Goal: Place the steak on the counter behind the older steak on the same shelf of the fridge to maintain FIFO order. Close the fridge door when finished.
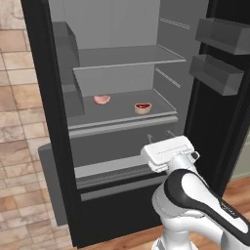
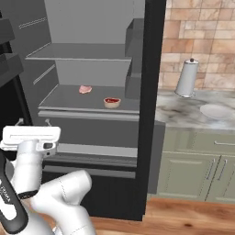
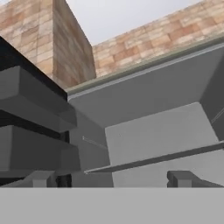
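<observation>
Meat is the thing to look at first: the pale pink half-round steak (image 1: 102, 99) lies on the wide flat grey middle shelf (image 1: 161, 103) inside the tall black fridge (image 1: 44, 97), far back and to the left in the left base view. The small darker red older steak (image 1: 142, 108) with its whitish rim sits on the same shelf, closer to the front edge and a bit apart from the pink one. So the pink steak looks to be behind the red one already, and I think the putting part is done. The white arm's two-finger gripper (image 1: 158, 135) hangs low in front of the fridge, under the shelf, with its fingers spread wide and nothing between them. The step left seems to be shutting the plain black fridge door (image 1: 229, 97) with grey bins on its inside face, which stands open at the right of the left base view. To do it well, the arm should come all the way out of the fridge first, then push flat on the outer side of the door so it swings shut without bumping the shelf. The outer side of that door is hidden. The grey-white marbled stone counter (image 2: 183, 112) is cut off at the right edge of the right base view. The fingers are small and hard to make out.
</observation>
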